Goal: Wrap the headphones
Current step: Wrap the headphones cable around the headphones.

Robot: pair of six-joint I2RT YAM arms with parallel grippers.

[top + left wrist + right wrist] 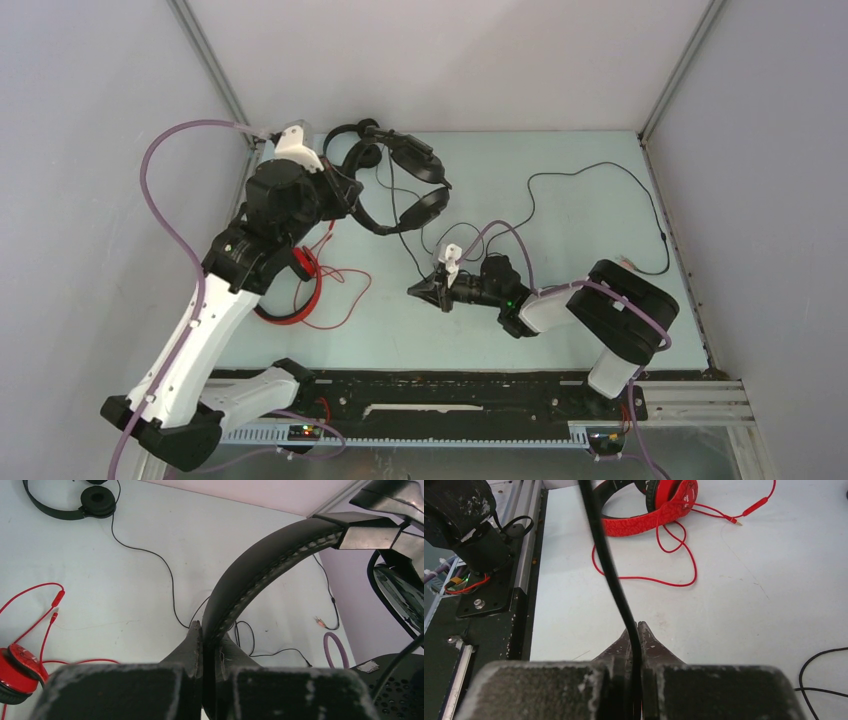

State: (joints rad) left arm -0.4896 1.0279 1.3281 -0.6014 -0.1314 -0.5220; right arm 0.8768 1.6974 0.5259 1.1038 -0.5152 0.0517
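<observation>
We found the left gripper (206, 632) clamped tight on the headband (260, 565) of the bulkier black headset (418, 178). Its jaws were nearly together, with the padded band pinched between them. The band arched up and away from the fingers, and the cups hung off to one side.

The right gripper (636, 630) lay low near the middle of the table. Its jaws were pressed together on a thin black cable (609, 565), which rose straight out of the grip. From above, that cable seemed to lead toward the bulkier headset, though we could not trace it with certainty where the black wires crossed.

The slim black headset (95, 501) lay flat at the far left, just beside the held one, with its round cup facing up. The red headset (644, 515) rested on the near-left part of the table, partly under the left arm. Its red cable (674, 550) was sprawled in loose loops beside it. Another black cable (600, 178) wandered across the right side of the table.
</observation>
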